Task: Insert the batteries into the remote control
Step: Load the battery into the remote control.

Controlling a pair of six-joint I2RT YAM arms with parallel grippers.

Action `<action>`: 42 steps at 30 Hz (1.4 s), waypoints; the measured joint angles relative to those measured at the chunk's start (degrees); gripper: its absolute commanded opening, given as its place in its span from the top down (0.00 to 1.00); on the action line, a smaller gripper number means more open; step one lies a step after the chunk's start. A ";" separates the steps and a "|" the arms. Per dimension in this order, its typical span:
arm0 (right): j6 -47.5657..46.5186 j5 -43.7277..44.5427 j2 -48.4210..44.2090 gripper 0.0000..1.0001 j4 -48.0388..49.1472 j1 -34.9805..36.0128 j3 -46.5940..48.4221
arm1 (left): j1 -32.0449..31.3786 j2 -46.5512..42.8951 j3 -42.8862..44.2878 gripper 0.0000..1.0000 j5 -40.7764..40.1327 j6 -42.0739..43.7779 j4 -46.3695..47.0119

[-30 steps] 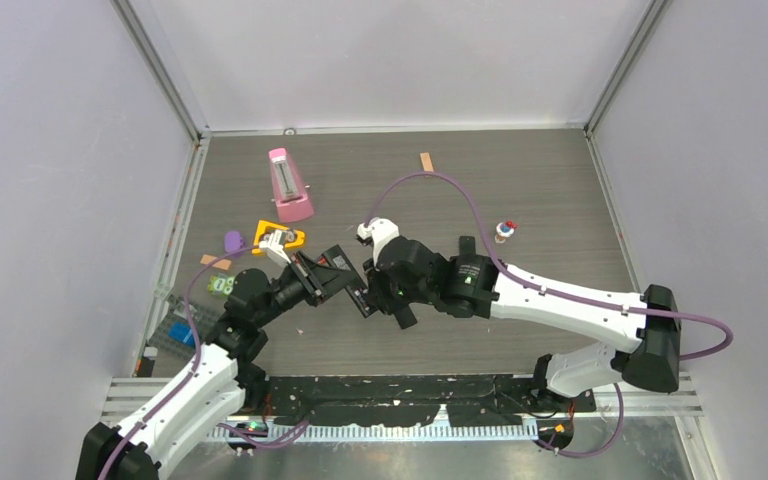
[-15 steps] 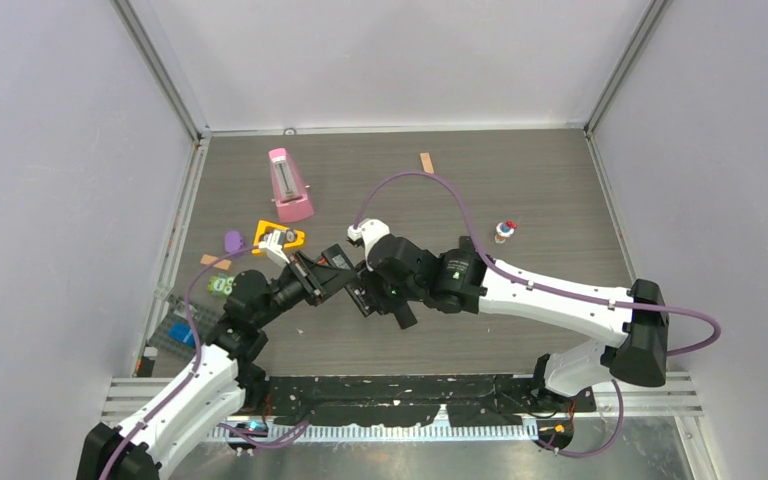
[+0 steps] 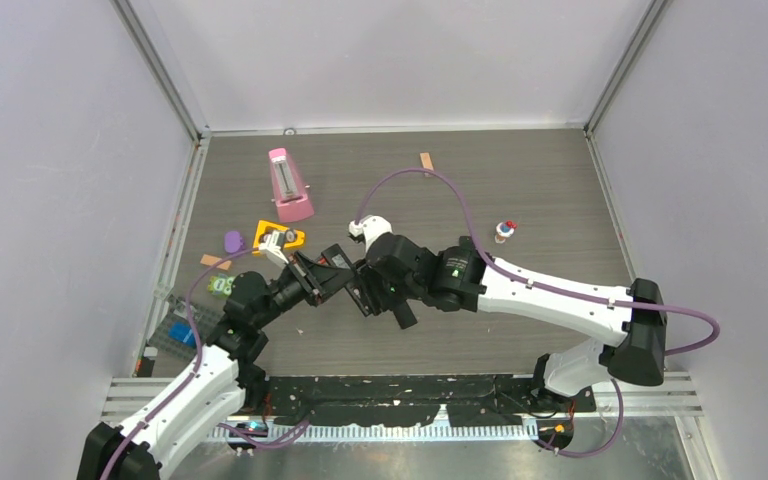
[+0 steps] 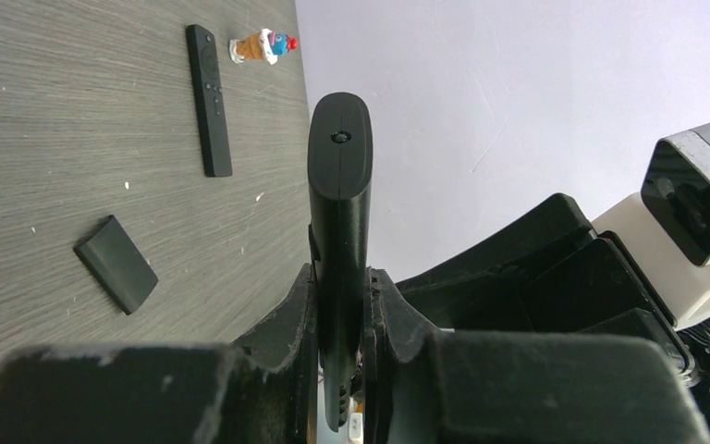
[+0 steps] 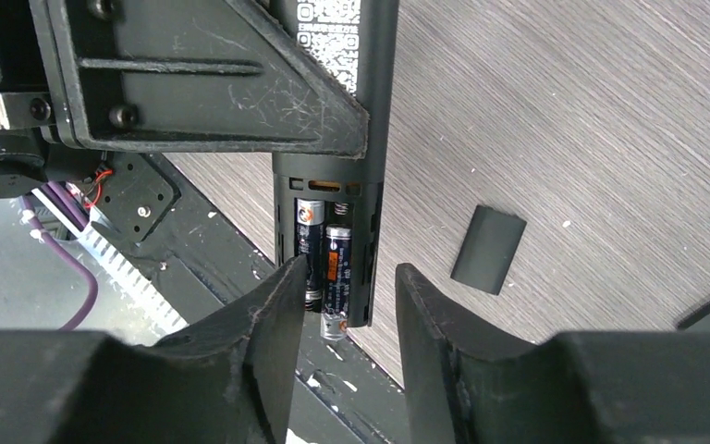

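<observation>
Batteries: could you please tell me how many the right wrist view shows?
2. Left battery and right battery lie side by side in the open compartment of the remote; others may be hidden.

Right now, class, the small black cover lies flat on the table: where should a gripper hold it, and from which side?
Take the cover by its two long edges, coming straight down from above. It is a thin rectangle lying flat on the table, nothing touching it, so only its edges offer a hold, and the narrow width is probably easiest to span.
</observation>
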 measured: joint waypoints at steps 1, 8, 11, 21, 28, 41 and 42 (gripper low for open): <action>0.31 0.20 -0.15 0.48 -0.07 0.00 0.00 | 0.00 0.00 -0.02 1.00 0.00 -0.11 0.11; 3.61 0.63 -3.72 0.25 0.24 -0.15 -0.17 | 0.00 -0.26 -0.11 1.00 0.00 -2.82 2.19; 5.55 0.55 -8.31 0.17 3.39 -0.28 -2.60 | 0.00 -0.48 -0.22 1.00 -0.02 -4.46 3.08; 12.46 -0.79 -24.02 0.11 24.06 -0.55 -23.32 | 0.00 -3.10 -0.98 1.00 -0.11 -11.85 5.46; 14.84 -2.32 -27.85 0.14 38.69 -0.55 -32.41 | 0.00 -7.28 -0.98 1.00 -1.31 -15.02 4.11; 16.04 -3.04 -31.74 0.24 50.34 -0.55 -36.04 | 0.00 -10.03 -0.98 1.00 -2.86 -19.19 2.67; 16.20 -3.06 -31.52 0.25 50.49 -0.55 -36.13 | 0.00 -10.03 -0.98 1.00 -2.89 -19.61 2.58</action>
